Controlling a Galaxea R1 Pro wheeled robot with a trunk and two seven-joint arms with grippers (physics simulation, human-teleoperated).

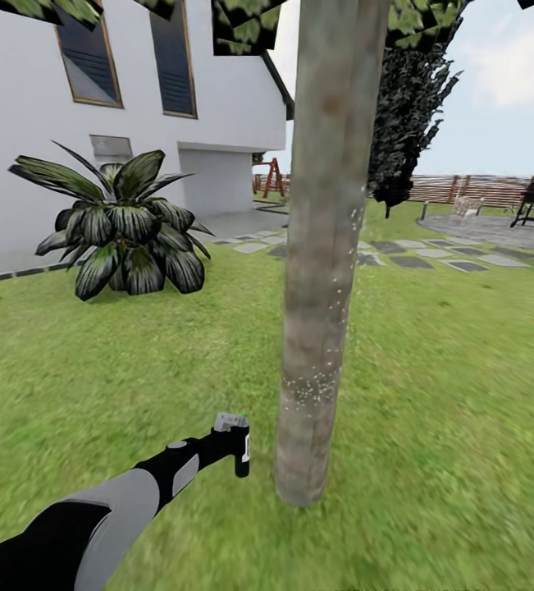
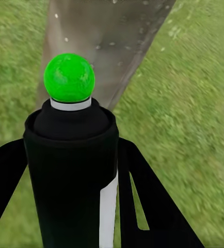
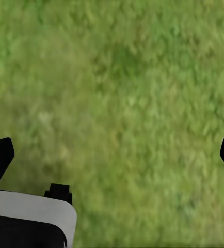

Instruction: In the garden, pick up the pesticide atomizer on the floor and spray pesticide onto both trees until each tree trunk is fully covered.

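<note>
Pesticide atomizer gripped in left hand, just beside tree trunk.

tree trunk: grey-brown mottled, white specks | pesticide atomizer: black, green dot | lawn: green | palm: dark green, pale-streaked | house: white

light: bright, even daylight | shadows: faint | blur: lawn soft, wrist views smeared | glare: none

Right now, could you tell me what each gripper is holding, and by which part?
The left gripper clamps the pesticide atomizer by its dark body; the right gripper holds nothing.
</note>
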